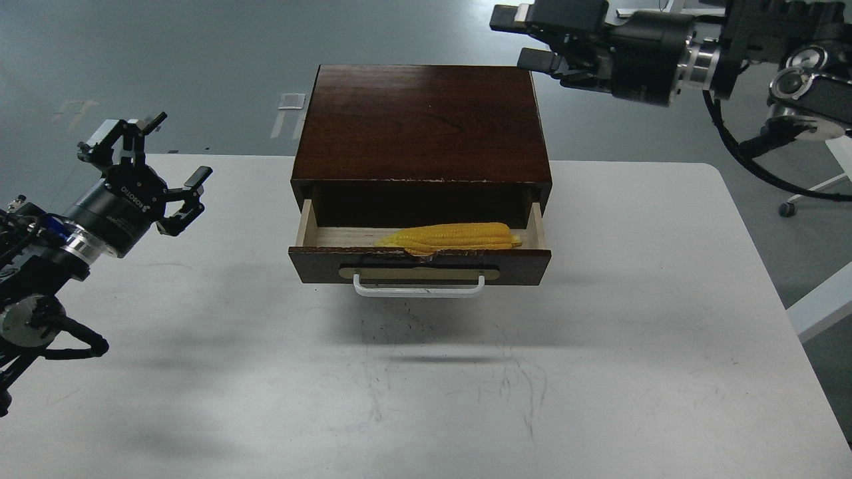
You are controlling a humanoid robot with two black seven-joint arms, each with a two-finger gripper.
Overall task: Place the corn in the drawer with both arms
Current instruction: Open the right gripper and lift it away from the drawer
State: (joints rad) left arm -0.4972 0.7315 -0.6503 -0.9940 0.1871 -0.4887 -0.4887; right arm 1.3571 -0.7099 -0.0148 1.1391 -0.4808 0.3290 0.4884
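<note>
Left of the cabinet [421,123], my left gripper [154,171] hovers over the white table [599,372], fingers spread and empty; white lettering on its body reads "ROBOTIQ". Below the cabinet's top, the drawer [419,265] stands pulled out, the corn [454,237] lying lengthwise inside behind its front panel. Up right of the cabinet, my right gripper [526,41] hangs with fingers apart, empty.
</note>
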